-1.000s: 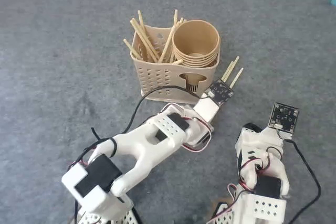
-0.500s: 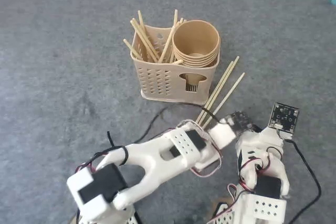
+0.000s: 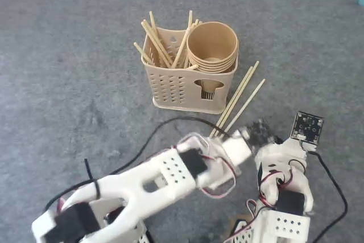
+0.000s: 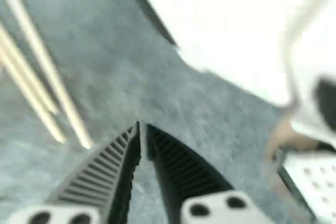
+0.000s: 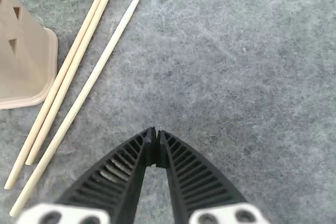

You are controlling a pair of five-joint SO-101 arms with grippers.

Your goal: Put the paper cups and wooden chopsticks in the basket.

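Note:
A beige basket (image 3: 183, 86) holds a stack of paper cups (image 3: 212, 46) and several wooden chopsticks (image 3: 161, 42) standing at an angle. Three more chopsticks (image 3: 240, 99) lie on the grey carpet against its right side. My left arm (image 3: 170, 173) stretches across to their near ends. Its gripper (image 4: 143, 130) is shut and empty, just off the carpet beside the chopsticks (image 4: 39, 80). The right gripper (image 5: 156, 136) is also shut on nothing, above bare carpet near the same chopsticks (image 5: 79, 80) and the basket's corner (image 5: 23, 51).
The right arm (image 3: 284, 186) stands folded at the front right, close to the left arm's wrist. A black cable (image 3: 165, 126) loops over the carpet in front of the basket. Grey carpet lies open to the left of and behind the basket.
My left arm has drawn back from the basket's front right corner and swung right toward the right arm, uncovering the three chopsticks on the carpet. The right arm has kept still.

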